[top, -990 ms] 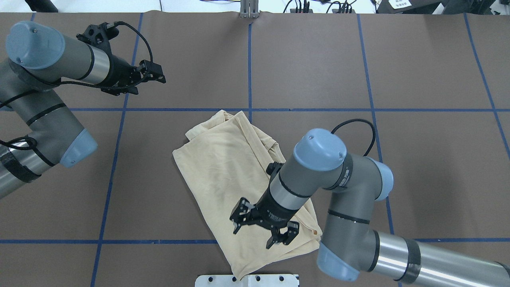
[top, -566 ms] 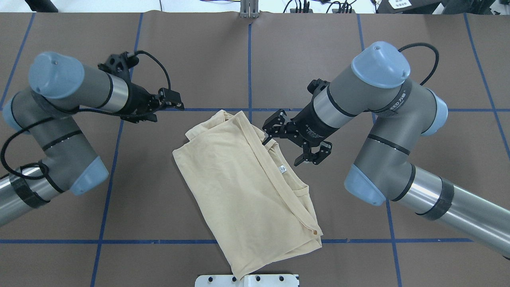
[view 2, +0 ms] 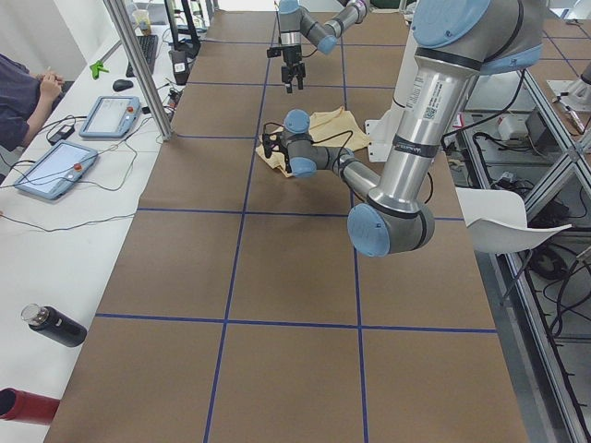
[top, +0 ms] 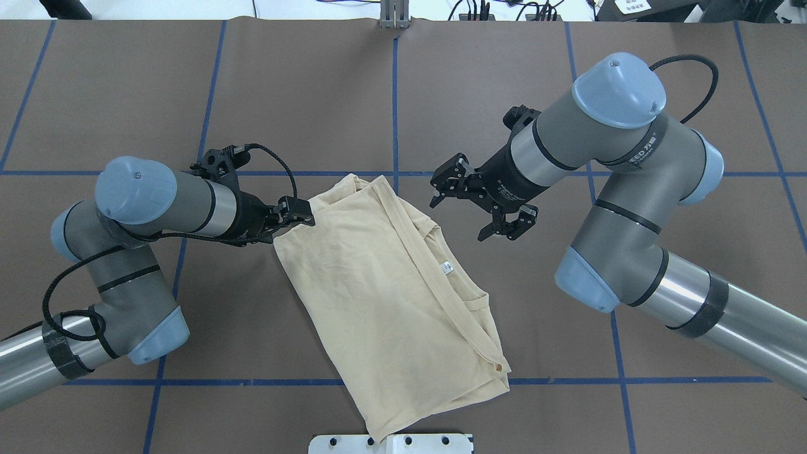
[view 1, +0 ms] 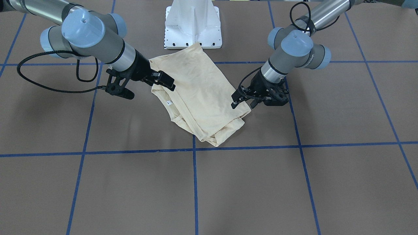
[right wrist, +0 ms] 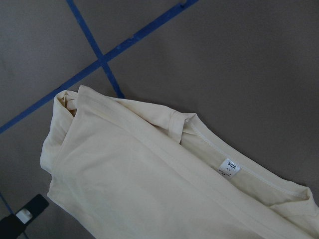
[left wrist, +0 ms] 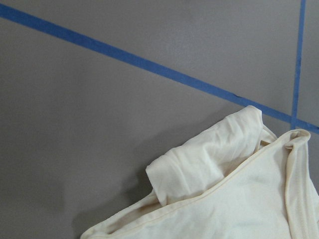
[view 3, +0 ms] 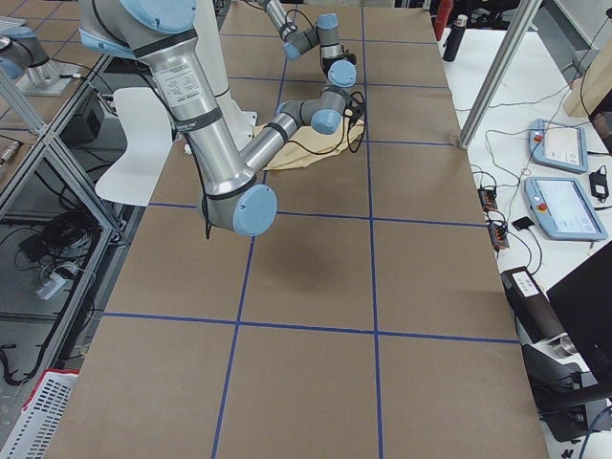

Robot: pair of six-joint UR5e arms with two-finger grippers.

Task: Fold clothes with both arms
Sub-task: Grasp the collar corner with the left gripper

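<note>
Closest in, we see the cream T-shirt [top: 378, 302] lying folded on the brown table [top: 479, 82], running diagonally up between both sets of jaws. Its neck tag [top: 446, 268] lies just short of the right gripper [top: 459, 221], whose jaws hang spread beside the cloth. The left gripper [top: 306, 217], jaws seemingly spread, hovers above the shirt's far corner.

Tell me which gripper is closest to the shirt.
The left gripper, above the shirt's corner; the right gripper hangs open, apart from it.

Right end effector [top: 458, 219] spread wide
</note>
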